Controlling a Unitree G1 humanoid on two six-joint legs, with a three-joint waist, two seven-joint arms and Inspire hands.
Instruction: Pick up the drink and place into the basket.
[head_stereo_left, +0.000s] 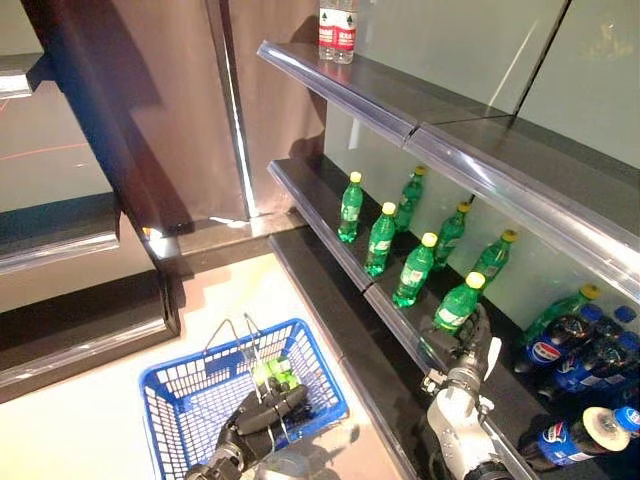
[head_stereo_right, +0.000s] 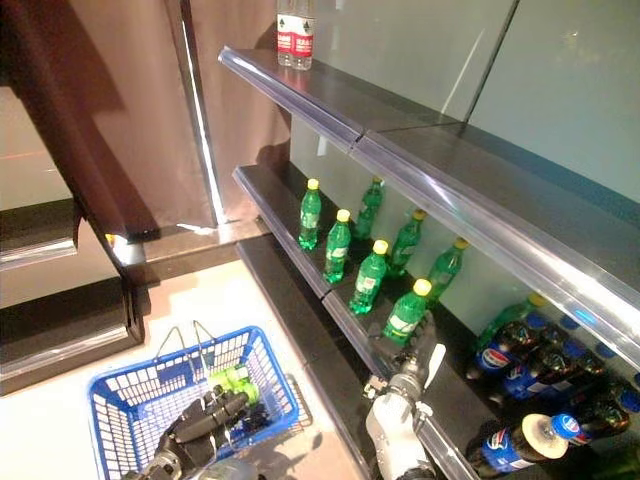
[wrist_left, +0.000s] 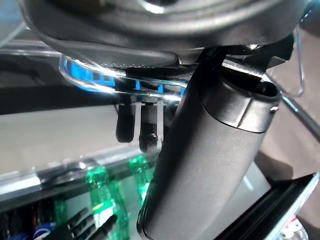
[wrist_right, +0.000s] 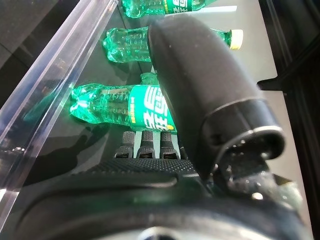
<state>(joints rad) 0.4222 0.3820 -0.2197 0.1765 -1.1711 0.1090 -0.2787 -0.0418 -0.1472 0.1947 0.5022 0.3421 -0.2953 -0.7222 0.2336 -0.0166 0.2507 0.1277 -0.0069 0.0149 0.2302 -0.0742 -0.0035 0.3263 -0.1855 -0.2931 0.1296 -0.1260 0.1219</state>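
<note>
Step in hand: reach for drink. Right hand (head_stereo_left: 468, 345) at nearest green bottle (head_stereo_left: 458, 303) on middle shelf (head_stereo_left: 330, 235); fingers apparently uncurled beside it, grasp not confirmed. Left hand (head_stereo_left: 262, 413) clenched on basket (head_stereo_left: 175, 385) handle. Next: close fingers round bottle, lift clear.

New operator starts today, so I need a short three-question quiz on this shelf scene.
1. True or false: the blue basket already holds a green bottle.
2. Which hand is at the nearest green bottle on the shelf? A) left hand B) right hand
3. Fill in: the green bottles' caps are ____.

Key: 1 false; 2 B; 3 yellow.
</note>
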